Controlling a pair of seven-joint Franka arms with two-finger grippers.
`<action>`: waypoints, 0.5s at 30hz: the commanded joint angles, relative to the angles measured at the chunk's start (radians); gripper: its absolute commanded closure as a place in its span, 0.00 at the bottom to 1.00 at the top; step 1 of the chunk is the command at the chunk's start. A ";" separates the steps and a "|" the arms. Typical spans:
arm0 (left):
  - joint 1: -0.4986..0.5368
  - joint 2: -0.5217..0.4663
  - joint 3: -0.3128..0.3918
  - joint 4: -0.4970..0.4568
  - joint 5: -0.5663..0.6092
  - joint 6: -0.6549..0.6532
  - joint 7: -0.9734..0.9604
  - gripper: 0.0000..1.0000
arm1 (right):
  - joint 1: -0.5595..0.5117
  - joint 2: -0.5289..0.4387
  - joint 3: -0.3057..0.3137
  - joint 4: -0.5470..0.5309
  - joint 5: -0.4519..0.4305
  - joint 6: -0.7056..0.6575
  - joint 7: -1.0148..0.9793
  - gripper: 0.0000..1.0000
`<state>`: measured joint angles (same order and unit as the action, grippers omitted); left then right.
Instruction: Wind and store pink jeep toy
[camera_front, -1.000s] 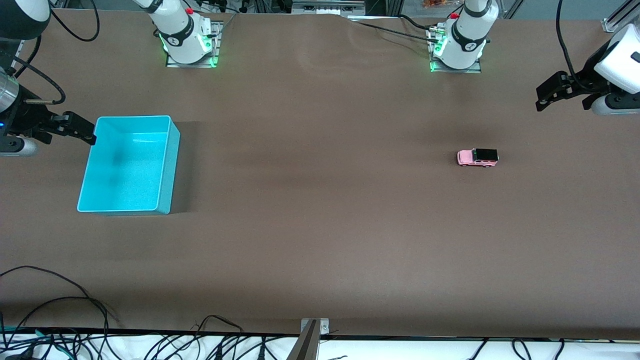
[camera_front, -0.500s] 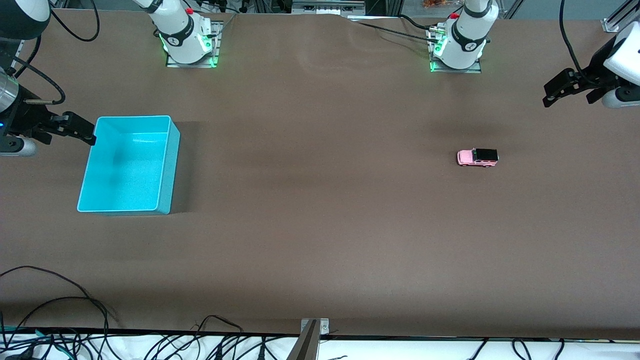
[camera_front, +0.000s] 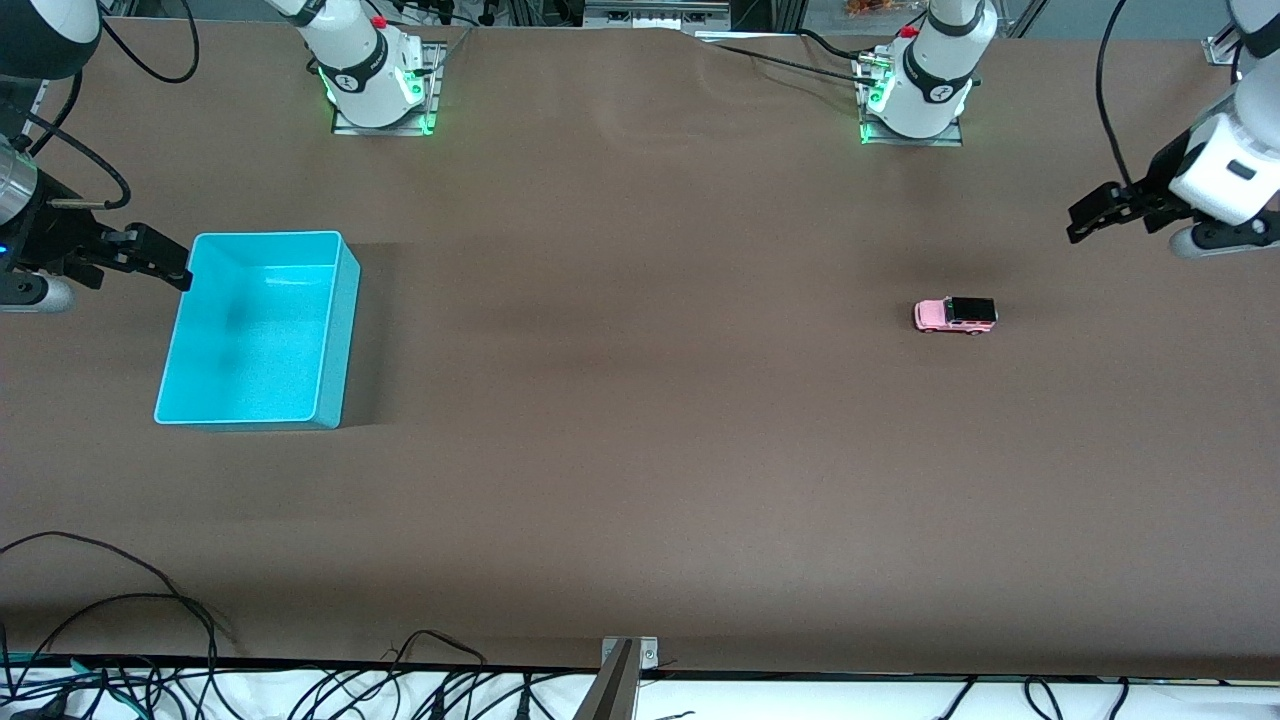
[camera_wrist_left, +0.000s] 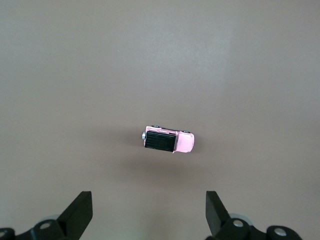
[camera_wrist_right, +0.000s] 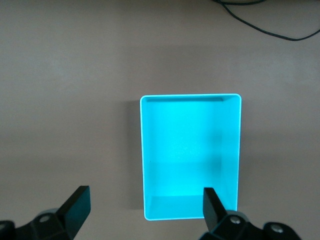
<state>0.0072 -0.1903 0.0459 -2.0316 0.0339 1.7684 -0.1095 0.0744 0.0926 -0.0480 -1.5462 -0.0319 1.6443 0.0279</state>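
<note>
The left pincer (camera_front: 1085, 215) hangs open in the air at the upper right of the front frame, over the bare surface (camera_front: 640, 480) at the left arm's end. Its wrist view alone shows the spread fingers (camera_wrist_left: 80, 212), empty, with the pink jeep toy (camera_front: 956, 314) on its wheels mid-frame. The right pincer (camera_front: 160, 258), also open and empty, hovers at the left edge over the rim of the turquoise bin (camera_front: 325, 390). Only the right wrist view looks straight down into the bin's bare interior.
</note>
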 joint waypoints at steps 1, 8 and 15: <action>0.010 -0.026 -0.006 -0.056 -0.011 0.037 0.001 0.00 | 0.004 -0.004 -0.001 0.006 -0.006 0.002 0.007 0.00; 0.019 -0.032 -0.006 -0.065 -0.011 0.032 0.008 0.00 | 0.004 -0.004 -0.001 0.006 -0.006 0.002 0.007 0.00; 0.025 -0.021 -0.006 -0.099 -0.009 0.048 0.010 0.00 | 0.002 -0.004 -0.001 0.006 -0.006 0.002 0.007 0.00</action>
<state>0.0202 -0.1913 0.0459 -2.0849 0.0339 1.7931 -0.1094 0.0744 0.0926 -0.0480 -1.5462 -0.0319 1.6444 0.0279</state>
